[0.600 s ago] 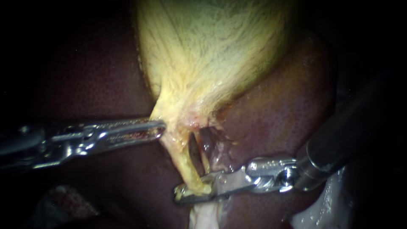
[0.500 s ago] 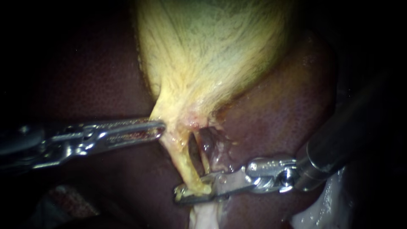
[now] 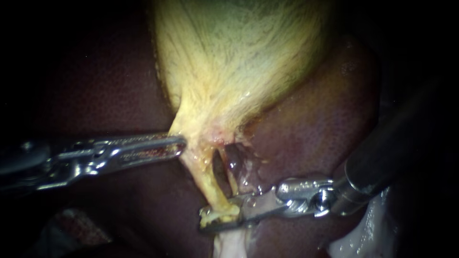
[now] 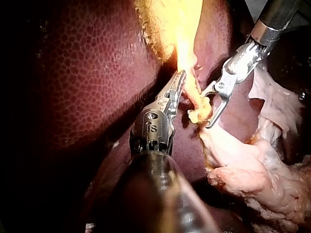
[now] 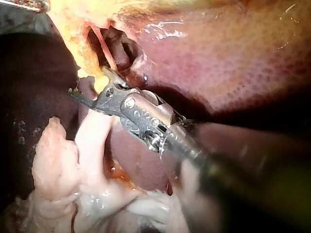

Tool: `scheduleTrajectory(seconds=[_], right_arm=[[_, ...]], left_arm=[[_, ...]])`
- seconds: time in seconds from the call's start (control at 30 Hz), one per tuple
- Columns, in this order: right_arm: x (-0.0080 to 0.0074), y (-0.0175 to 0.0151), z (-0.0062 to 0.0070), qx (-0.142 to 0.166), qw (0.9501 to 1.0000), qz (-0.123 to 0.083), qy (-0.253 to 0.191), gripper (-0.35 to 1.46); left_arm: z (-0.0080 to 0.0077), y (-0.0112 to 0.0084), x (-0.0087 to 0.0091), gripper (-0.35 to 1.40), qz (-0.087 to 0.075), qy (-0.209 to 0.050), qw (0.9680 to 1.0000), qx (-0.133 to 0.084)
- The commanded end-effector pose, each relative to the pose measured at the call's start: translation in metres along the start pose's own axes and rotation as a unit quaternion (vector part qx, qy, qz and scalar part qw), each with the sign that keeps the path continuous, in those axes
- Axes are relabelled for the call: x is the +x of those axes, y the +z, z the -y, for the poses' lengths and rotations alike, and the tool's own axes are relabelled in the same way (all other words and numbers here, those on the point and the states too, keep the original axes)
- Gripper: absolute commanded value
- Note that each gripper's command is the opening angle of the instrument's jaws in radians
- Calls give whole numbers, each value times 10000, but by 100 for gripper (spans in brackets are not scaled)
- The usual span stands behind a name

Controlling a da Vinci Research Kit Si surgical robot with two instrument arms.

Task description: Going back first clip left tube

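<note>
Nearest the endoscope, a lump of pale tissue [image 3: 230, 244] lies at the lower edge; in the left wrist view the same pale tissue [image 4: 252, 170] trails away beyond the right instrument, and in the right wrist view [image 5: 92, 145] it sits under that instrument's shaft. Just above it the right instrument [image 3: 210, 219] reaches in from the right; its claw is apart, one half on either side of the lower end of the left tube [image 3: 210, 184], and no clip can be made out there. The left wrist view shows the same fork [image 4: 208, 109] with the yellow end of the tube [image 4: 200, 112] lying between the two halves; in the right wrist view the claw [image 5: 90, 82] points at that yellow strand. A thinner right tube [image 3: 232, 179] runs just beside the left one, with a dark gap between them.

Farther back the left instrument [image 3: 181, 145] comes in from the left; its claw is together, clamped on the fringe of tissue at the narrow foot of the gallbladder [image 3: 229, 62], where the left tube begins; its own wrist view [image 4: 181, 77] shows the tip at that yellow tissue [image 4: 165, 24]. Behind everything lies the dark red liver [image 3: 315, 124], its mottled surface [image 4: 87, 73] flanking the gallbladder on both sides [image 5: 218, 58].
</note>
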Motion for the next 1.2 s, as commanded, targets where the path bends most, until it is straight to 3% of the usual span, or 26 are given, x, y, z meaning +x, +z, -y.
scheduleTrajectory(seconds=[0.03,0.3,0.57,0.8,1.2], right_arm=[[0,-1,-2,-64,9999,-13,-146,53],[12,-22,-13,-669,9944,-7,-815,60],[12,-43,-10,-736,9930,1,-922,60],[12,-78,0,-671,9931,-14,-963,60],[41,-156,13,-835,9881,20,-1294,60]], left_arm=[[0,0,0,-5,0,1,10000,3],[-1,-3,1,-5,-2,4,10000,9],[-1,-5,2,-5,-3,6,10000,12],[-3,-4,3,-5,-3,9,10000,15],[-11,3,7,-5,1,20,10000,11]])
